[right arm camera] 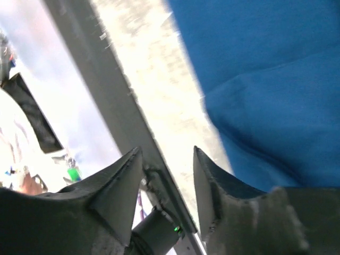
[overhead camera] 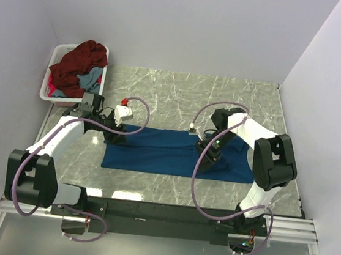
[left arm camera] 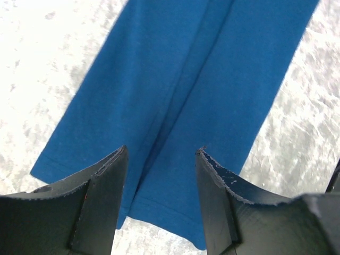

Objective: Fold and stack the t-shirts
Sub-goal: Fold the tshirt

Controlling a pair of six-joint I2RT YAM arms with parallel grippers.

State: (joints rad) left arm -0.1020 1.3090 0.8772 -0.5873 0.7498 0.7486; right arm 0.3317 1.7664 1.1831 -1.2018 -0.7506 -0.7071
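A deep blue t-shirt (overhead camera: 167,153) lies folded into a long flat band across the middle of the marble table. My left gripper (overhead camera: 122,117) hovers over its left end, open, with only cloth (left arm camera: 191,90) showing below the empty jaws (left arm camera: 161,151). My right gripper (overhead camera: 207,153) sits over the right part of the shirt, jaws apart (right arm camera: 167,151) and holding nothing, the blue cloth (right arm camera: 265,79) just beside its right finger. A dark maroon t-shirt (overhead camera: 79,62) is heaped in the basket with a grey-blue one (overhead camera: 89,80) beneath it.
The white plastic basket (overhead camera: 54,65) stands at the table's back left corner against the wall. The table's near edge and the dark mounting rail (right arm camera: 101,90) run close under the right gripper. Bare marble (overhead camera: 193,93) stretches behind the shirt.
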